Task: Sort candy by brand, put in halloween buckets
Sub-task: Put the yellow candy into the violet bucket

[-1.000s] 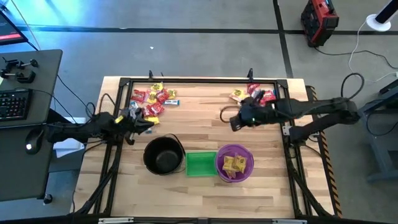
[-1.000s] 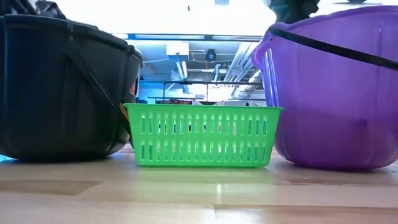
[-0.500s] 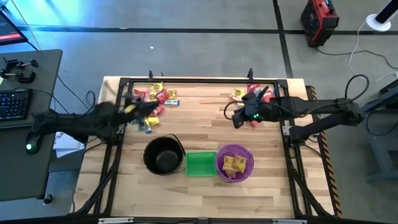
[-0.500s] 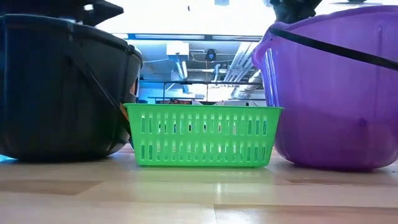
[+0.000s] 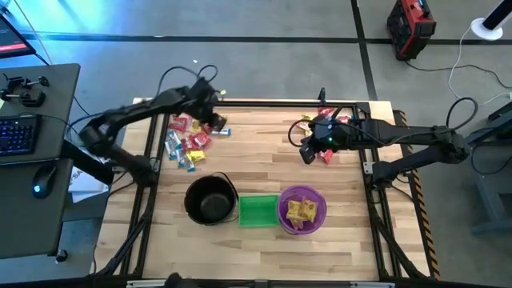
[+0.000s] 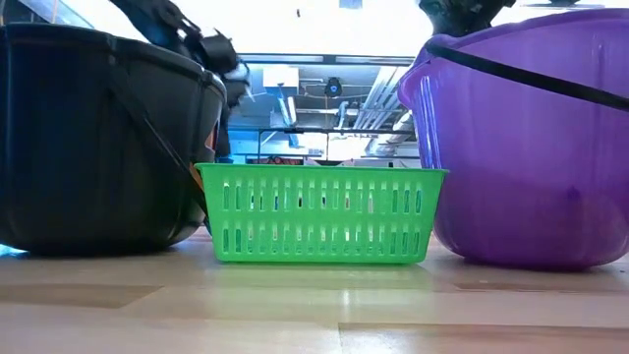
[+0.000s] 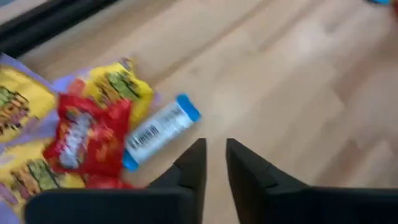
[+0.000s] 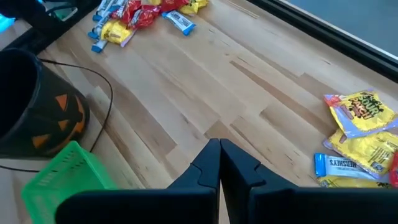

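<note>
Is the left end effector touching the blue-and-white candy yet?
Apart. The left wrist view shows bare wood between the left end effector and the blue-and-white candy.

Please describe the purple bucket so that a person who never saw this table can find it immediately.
Look at the wooden table from above and find the row of three containers along its near edge. The purple bucket is the rightmost, beside the square green basket, with the black pail farther left. It alone is round and translucent purple, and only it visibly holds yellow candies.
</note>
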Available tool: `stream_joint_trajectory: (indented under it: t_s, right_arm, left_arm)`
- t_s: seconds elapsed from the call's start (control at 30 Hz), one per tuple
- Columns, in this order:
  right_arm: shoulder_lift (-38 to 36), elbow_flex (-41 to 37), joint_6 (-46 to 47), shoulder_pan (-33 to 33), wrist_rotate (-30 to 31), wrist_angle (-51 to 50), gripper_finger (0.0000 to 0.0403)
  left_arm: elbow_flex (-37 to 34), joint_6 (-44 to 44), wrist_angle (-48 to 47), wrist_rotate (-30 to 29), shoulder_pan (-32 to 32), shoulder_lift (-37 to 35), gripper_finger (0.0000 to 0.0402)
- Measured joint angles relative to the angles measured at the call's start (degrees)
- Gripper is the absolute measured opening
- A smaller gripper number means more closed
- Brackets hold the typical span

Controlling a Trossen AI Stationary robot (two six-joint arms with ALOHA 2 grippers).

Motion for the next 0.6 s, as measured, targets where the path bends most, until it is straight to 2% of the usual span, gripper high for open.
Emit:
stream_joint_trajectory:
  t_s: [0.1,0.23,0.3,0.47,0.6]
  right_arm:
    - [0.0,0.0,0.2,0.5,0.0,-0.1,0.0002]
    - [0.0,0.0,0.2,0.9,0.0,0.0,0.0002]
    - [0.0,0.0,0.2,0.9,0.0,0.0,0.0002]
    - [0.0,0.0,0.9,0.9,0.3,0.0,0.0002]
    - [0.0,0.0,3.5,0.9,1.2,0.0,0.0002]
  left_arm:
    - [4.9,-1.6,-2.3,-0.3,2.0,7.0,0.0099]
    - [12.3,3.0,-7.6,-1.0,2.5,14.9,0.0147]
    - [15.1,5.0,-8.9,-3.1,2.3,18.2,0.0166]
    - [20.9,6.0,-9.5,-6.5,2.9,24.8,0.0198]
    - [23.0,5.9,-11.2,-7.4,3.5,28.7,0.0209]
